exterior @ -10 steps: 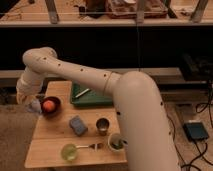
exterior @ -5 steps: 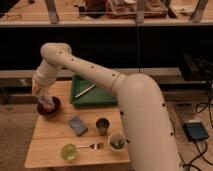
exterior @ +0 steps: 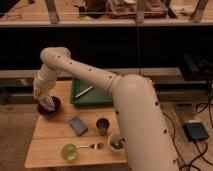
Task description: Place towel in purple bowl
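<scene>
The purple bowl (exterior: 54, 108) sits at the table's far left, near the back edge. A whitish towel (exterior: 48, 104) hangs or rests in it, right under my gripper (exterior: 45, 97). The gripper points down over the bowl's left half, at the end of the long white arm that reaches in from the right. The gripper touches or almost touches the top of the towel. Part of the bowl's left rim is hidden behind the gripper and towel.
A green tray (exterior: 99, 98) holding a long utensil (exterior: 83, 91) lies behind the table's middle. On the wooden table (exterior: 47, 135) are a flat blue-grey pad (exterior: 78, 125), a metal cup (exterior: 102, 125), a small bowl with greens (exterior: 116, 143), a yellow-green bowl (exterior: 69, 151) and a fork (exterior: 93, 146).
The gripper has swung from the left of the bowl to above it and come down. The towel now sits in the bowl. Nothing else on the table has moved.
</scene>
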Available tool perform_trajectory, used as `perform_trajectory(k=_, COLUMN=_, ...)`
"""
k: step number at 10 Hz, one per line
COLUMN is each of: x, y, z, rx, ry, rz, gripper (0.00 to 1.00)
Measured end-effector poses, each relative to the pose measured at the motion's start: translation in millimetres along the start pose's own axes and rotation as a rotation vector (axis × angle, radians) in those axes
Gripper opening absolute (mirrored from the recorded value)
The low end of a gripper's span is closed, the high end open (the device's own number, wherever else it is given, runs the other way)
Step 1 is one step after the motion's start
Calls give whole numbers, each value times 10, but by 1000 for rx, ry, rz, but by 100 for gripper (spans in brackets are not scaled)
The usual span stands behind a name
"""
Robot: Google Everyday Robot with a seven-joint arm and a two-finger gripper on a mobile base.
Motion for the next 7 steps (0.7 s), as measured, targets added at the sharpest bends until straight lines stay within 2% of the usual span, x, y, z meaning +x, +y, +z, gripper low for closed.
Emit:
perform_trajectory(k=2, x=39, y=48, z=113, rx=-21, ry=12, rz=6, gripper=74)
perform_trajectory(k=3, x=91, y=89, z=177, rx=-32, ry=17, rz=10, gripper=79)
perform_trajectory(k=5, x=201, y=170, z=288, rx=-45, ry=23, rz=22, gripper=80)
perform_trajectory(k=7, x=249, y=134, z=313, rx=-38, ry=20, rz=17, gripper=80)
